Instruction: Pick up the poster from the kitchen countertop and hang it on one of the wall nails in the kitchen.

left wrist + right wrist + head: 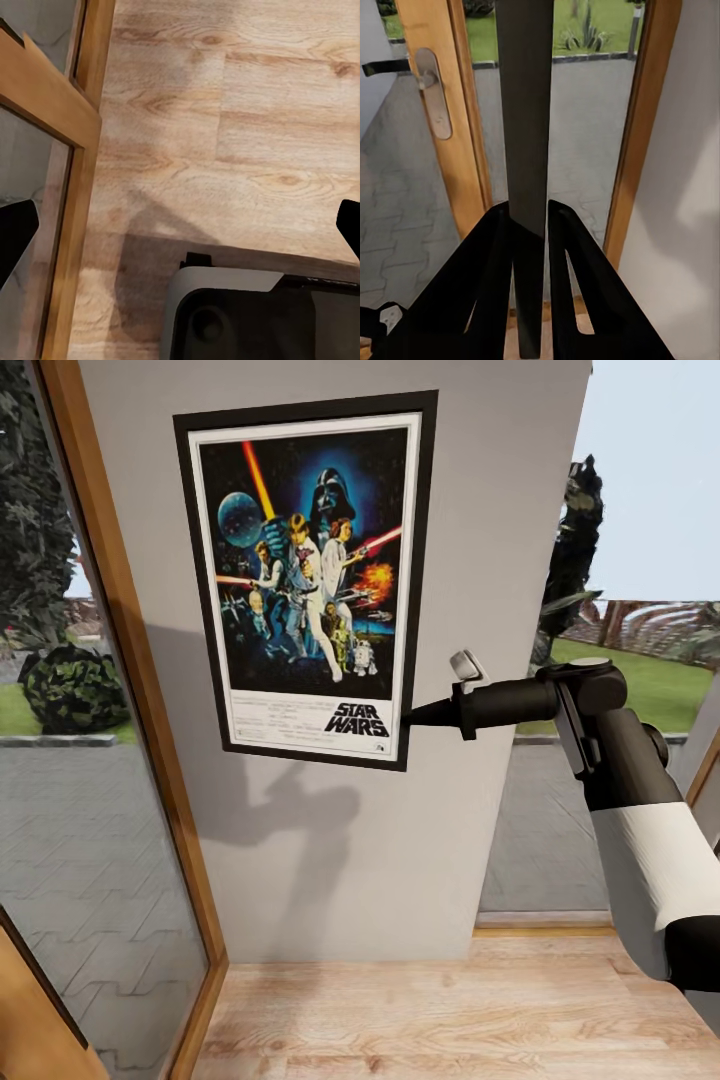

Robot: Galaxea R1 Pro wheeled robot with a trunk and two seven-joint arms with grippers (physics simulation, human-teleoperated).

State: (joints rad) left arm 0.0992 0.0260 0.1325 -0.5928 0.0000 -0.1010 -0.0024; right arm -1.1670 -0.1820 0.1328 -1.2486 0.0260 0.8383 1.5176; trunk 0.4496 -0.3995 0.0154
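Observation:
The Star Wars poster [305, 575] is held upright in front of the pale grey wall [500, 560], slightly tilted. My right gripper [410, 715] is shut on its lower right edge, with the arm reaching in from the right. In the right wrist view the poster [525, 112] shows edge-on as a dark strip pinched between the two black fingers [491, 255]. My left gripper [180, 229] hangs open over the wooden floor with nothing between its fingertips [15, 232]. The wall nails are hidden or too small to make out. The kitchen countertop is out of view.
A glass door in a wooden frame [130, 660] flanks the wall on the left, and its metal handle [431, 90] appears in the right wrist view. A window [650, 610] opens to the right. Light wood floor [450, 1010] lies below, with my base [255, 315] on it.

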